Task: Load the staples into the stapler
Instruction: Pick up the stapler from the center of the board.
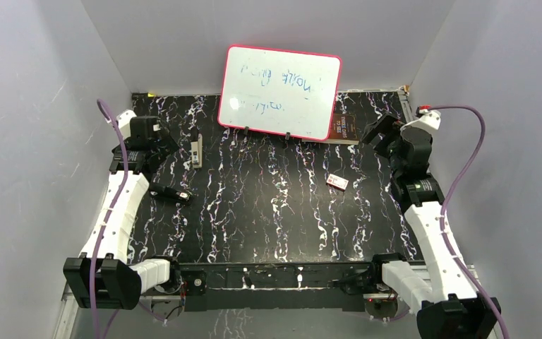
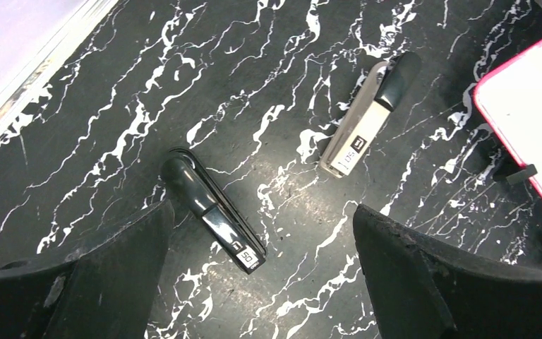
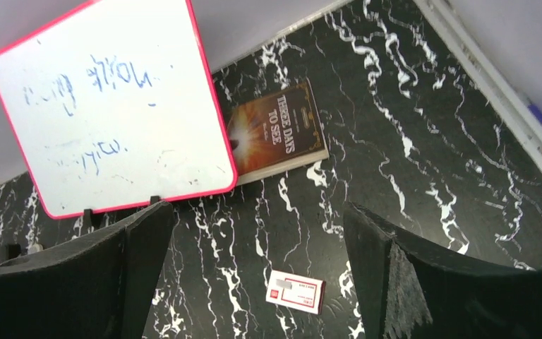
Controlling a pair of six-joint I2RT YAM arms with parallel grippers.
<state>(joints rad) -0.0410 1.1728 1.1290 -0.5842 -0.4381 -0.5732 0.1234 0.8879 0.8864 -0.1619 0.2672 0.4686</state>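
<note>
The slim black stapler (image 1: pixel 171 193) lies closed on the marbled table at the left. In the left wrist view the stapler (image 2: pixel 212 208) lies diagonally, just ahead of my left finger. My left gripper (image 1: pixel 164 145) hovers above the table, open and empty (image 2: pixel 261 282). My right gripper (image 1: pixel 380 133) hangs at the back right, open and empty (image 3: pixel 257 282). No loose staple strips show in any view.
A stubbier grey-and-black stapler (image 1: pixel 197 150) (image 2: pixel 370 113) lies behind the black one. A small white box with a red label (image 1: pixel 337 181) (image 3: pixel 295 291) lies right of centre. A pink-framed whiteboard (image 1: pixel 280 92) (image 3: pixel 113 106) stands at the back, with a book (image 1: pixel 344 127) (image 3: pixel 276 131) beside it.
</note>
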